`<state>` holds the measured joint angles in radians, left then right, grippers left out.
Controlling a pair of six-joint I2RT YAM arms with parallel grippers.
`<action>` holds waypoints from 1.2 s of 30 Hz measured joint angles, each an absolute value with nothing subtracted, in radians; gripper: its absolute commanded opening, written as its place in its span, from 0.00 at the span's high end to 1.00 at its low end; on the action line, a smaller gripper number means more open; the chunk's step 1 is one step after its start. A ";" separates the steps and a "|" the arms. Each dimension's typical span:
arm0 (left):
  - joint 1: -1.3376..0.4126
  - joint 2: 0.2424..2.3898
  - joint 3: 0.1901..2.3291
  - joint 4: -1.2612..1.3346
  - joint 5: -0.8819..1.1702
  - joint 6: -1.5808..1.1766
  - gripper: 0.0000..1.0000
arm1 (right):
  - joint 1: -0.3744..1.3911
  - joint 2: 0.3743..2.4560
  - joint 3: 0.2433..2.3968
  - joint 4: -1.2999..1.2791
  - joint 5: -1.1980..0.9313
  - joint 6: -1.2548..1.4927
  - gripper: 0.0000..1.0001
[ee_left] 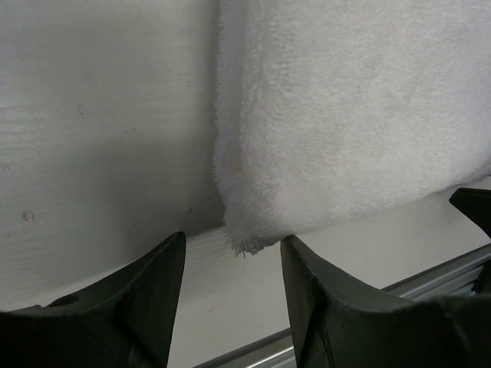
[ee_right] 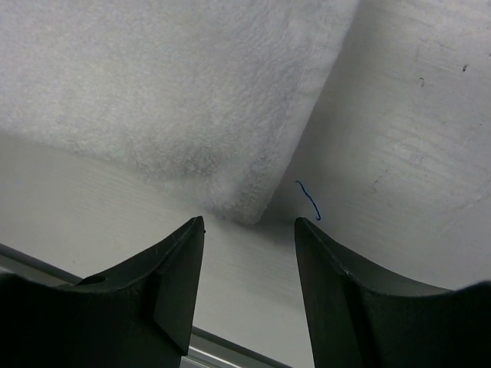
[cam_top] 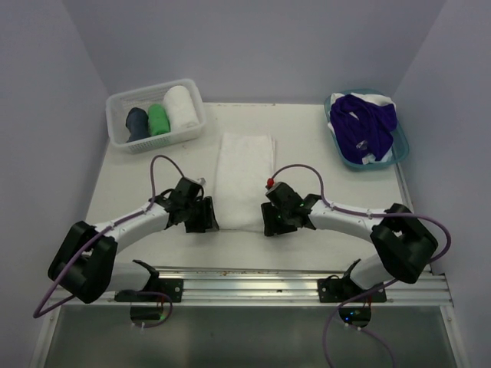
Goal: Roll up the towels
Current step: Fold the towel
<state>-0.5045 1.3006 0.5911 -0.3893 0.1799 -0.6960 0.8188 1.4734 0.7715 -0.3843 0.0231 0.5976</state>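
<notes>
Both open and empty, left gripper [ee_left: 232, 245] and right gripper [ee_right: 249, 222] have corners of the white towel [ee_left: 353, 115] just ahead; an uneven pinch could skew the roll.

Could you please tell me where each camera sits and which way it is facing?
Top external: above and behind the bases, looking down on the table, both arms and the flat white towel.
Left wrist: on that wrist, facing the towel's near left corner past the open left gripper.
Right wrist: mirrored, near right corner, open right gripper.
Shared: all show that towel.
</notes>
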 measured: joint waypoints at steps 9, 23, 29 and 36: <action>-0.505 1.352 0.592 -0.318 0.208 -0.696 0.64 | 0.819 1.496 0.759 -0.335 0.009 0.615 0.55; -0.505 1.368 0.599 -0.309 0.232 -0.698 1.00 | 0.819 1.504 0.759 -0.313 0.027 0.629 1.00; -0.505 1.359 0.665 -0.353 0.231 -0.706 1.00 | 0.819 1.483 0.769 -0.332 0.071 0.629 1.00; -0.474 1.359 0.762 -0.395 0.236 -0.741 1.00 | 0.818 1.467 0.810 -0.358 0.121 0.629 1.00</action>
<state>-0.4744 1.3594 0.7616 -0.3950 0.2363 -0.7414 0.8181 1.4670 0.8101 -0.3576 0.1211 0.6292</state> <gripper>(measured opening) 0.026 0.035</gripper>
